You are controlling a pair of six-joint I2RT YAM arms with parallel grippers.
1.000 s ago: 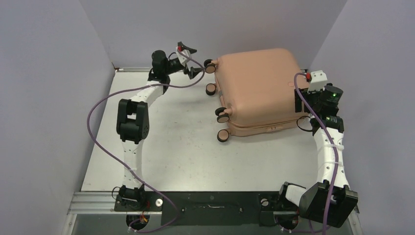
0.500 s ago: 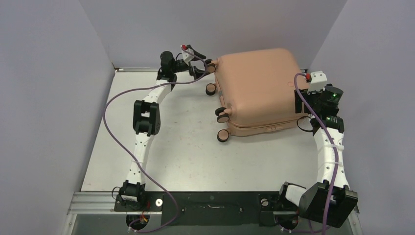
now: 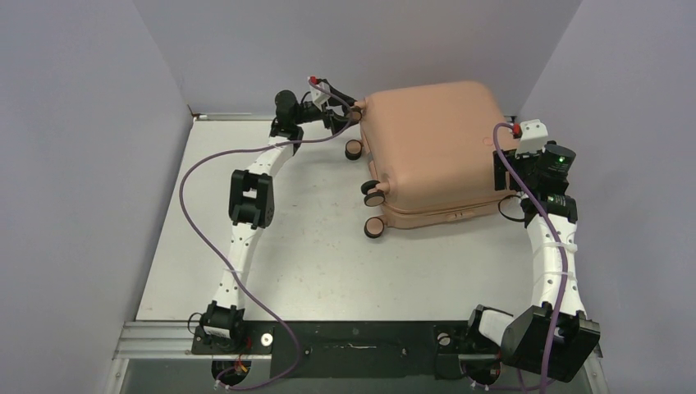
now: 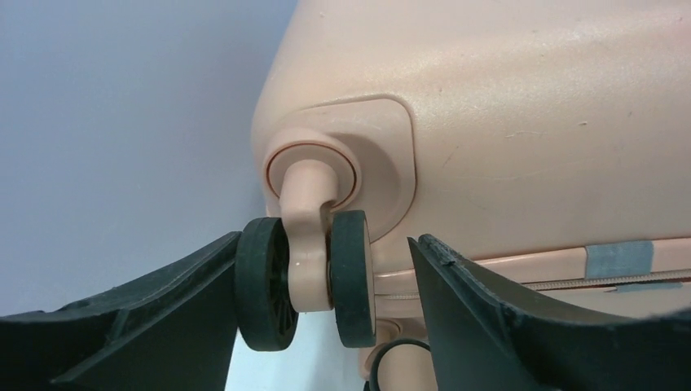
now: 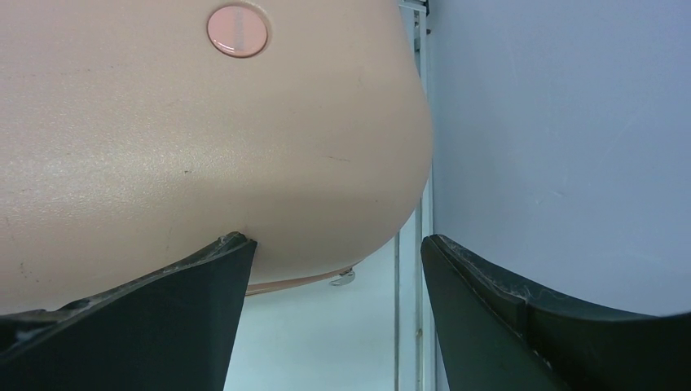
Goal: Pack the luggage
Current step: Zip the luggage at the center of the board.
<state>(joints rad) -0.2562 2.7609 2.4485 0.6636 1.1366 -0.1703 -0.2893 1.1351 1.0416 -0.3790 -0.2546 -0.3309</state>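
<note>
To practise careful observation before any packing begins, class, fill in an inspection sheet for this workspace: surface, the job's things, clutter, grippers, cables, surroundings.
Surface: white table, with a metal rail along its near edge.
Job's things: peach luggage, closed, lying flat at the far right, wheels facing left.
Clutter: nothing seen.
Grippers: left gripper open, jaws straddling the far wheel; right gripper open at the luggage's right corner, one finger seemingly against the shell.
Cables: a purple cable runs along each arm; the left one loops out over the table.
Surroundings: plain grey walls on three sides.
</note>
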